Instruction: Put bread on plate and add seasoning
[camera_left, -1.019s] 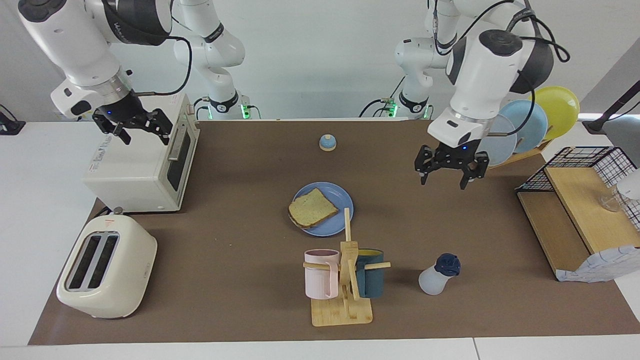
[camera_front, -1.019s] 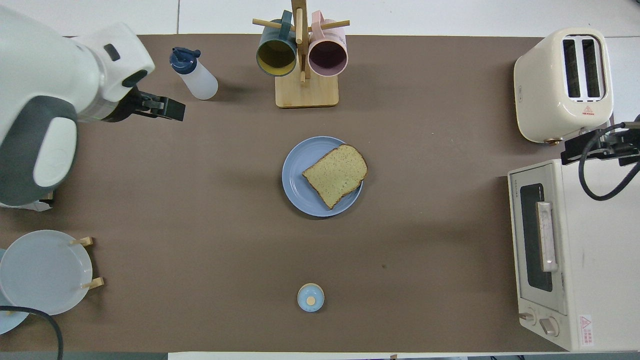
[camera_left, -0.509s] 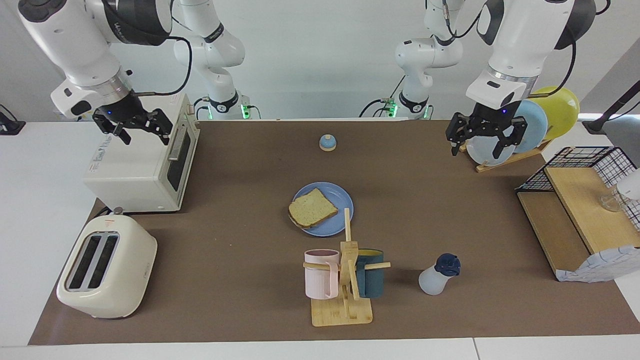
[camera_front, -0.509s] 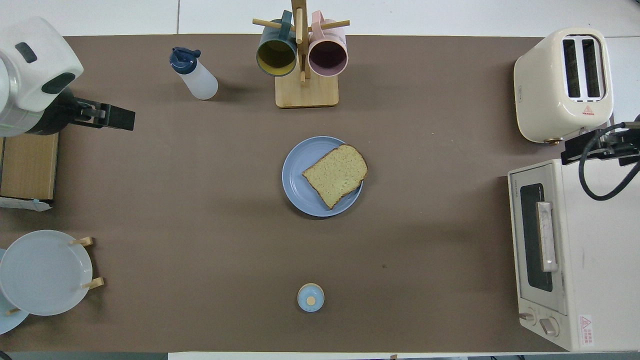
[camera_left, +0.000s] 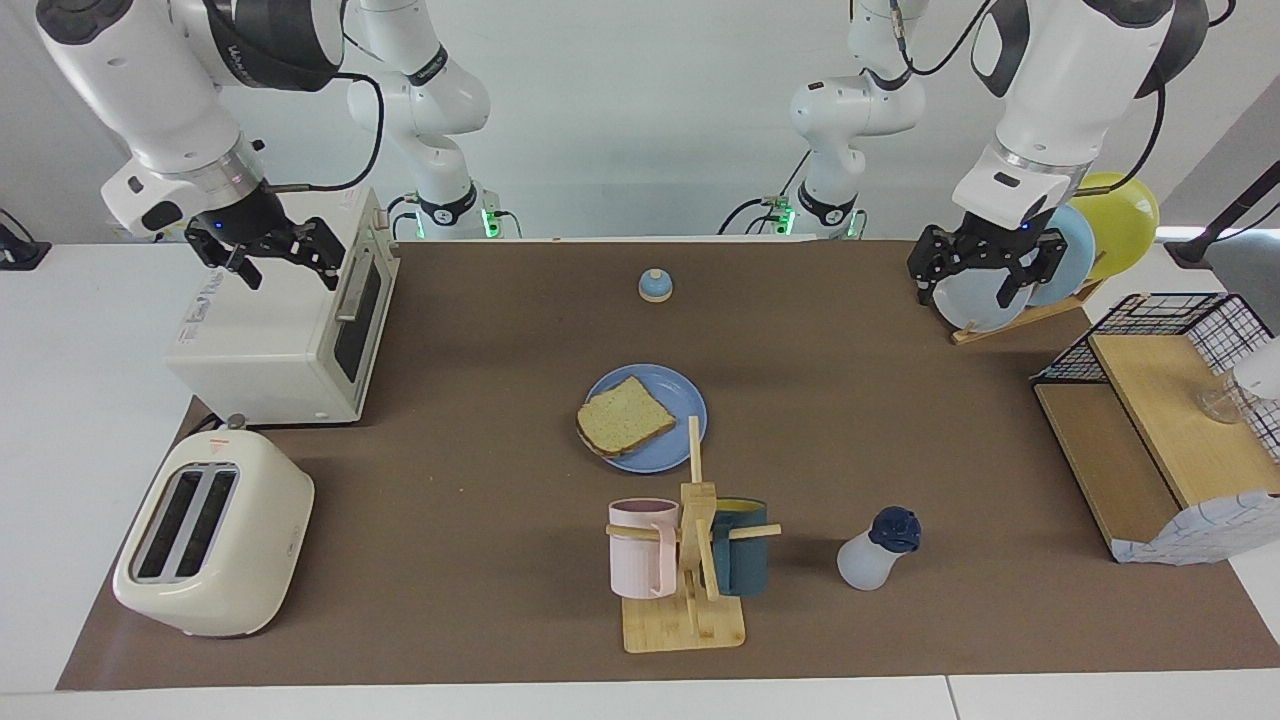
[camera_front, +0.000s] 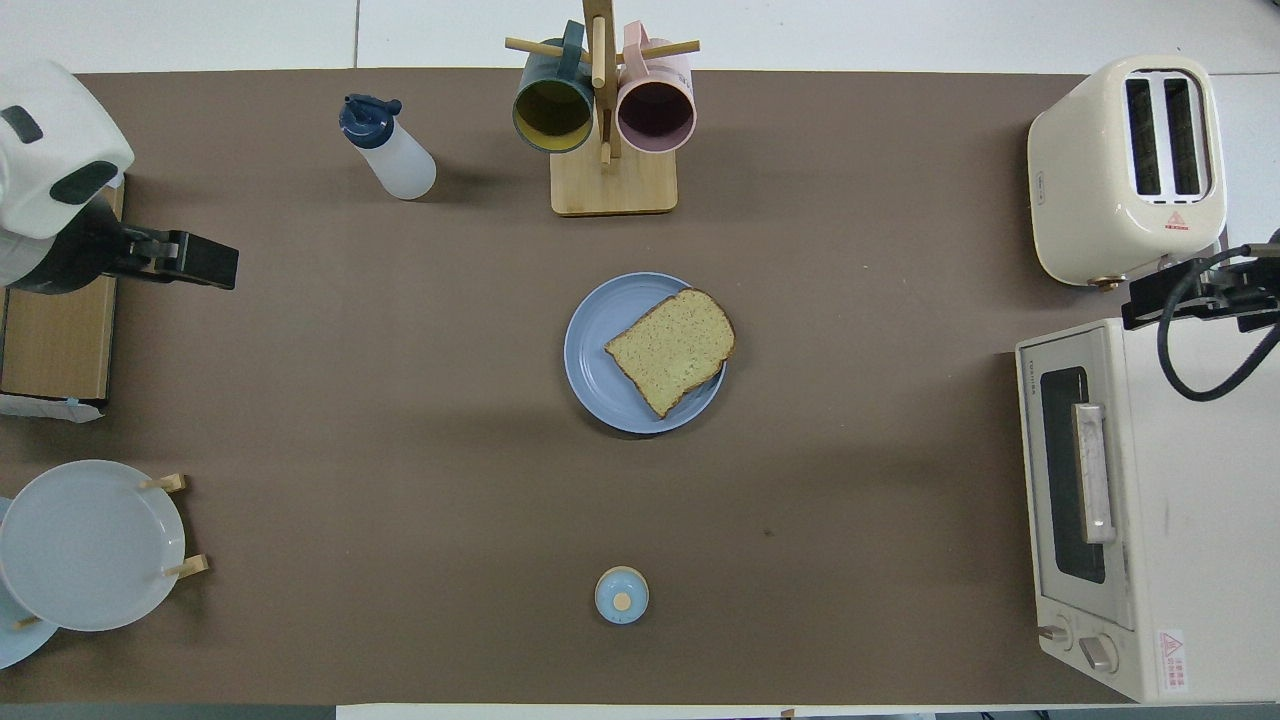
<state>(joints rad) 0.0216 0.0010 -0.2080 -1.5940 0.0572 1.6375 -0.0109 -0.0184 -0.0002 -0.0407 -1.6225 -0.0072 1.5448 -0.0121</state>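
The bread (camera_left: 625, 417) lies on the blue plate (camera_left: 675, 390) in the middle of the table, overhanging the rim toward the right arm's end; they also show in the overhead view, bread (camera_front: 670, 350) on plate (camera_front: 592, 350). The seasoning bottle (camera_left: 878, 550) stands upright farther from the robots, toward the left arm's end, beside the mug rack; it shows in the overhead view too (camera_front: 390, 150). My left gripper (camera_left: 964, 298) is open and empty, raised near the wire shelf; it also shows overhead (camera_front: 205, 270). My right gripper (camera_left: 291, 280) is open, waiting over the toaster oven.
A wooden mug rack (camera_left: 690, 600) holds a pink and a teal mug. A cream toaster (camera_left: 210, 535) and a toaster oven (camera_left: 285, 330) stand at the right arm's end. A small bell (camera_left: 655, 286) is near the robots. A plate rack (camera_left: 1040, 265) and a wire shelf (camera_left: 1160, 420) stand at the left arm's end.
My left gripper has risen and drawn back from over the table near the bottle toward the wire shelf at its own end. The right arm, bread, plate and bottle have not moved.
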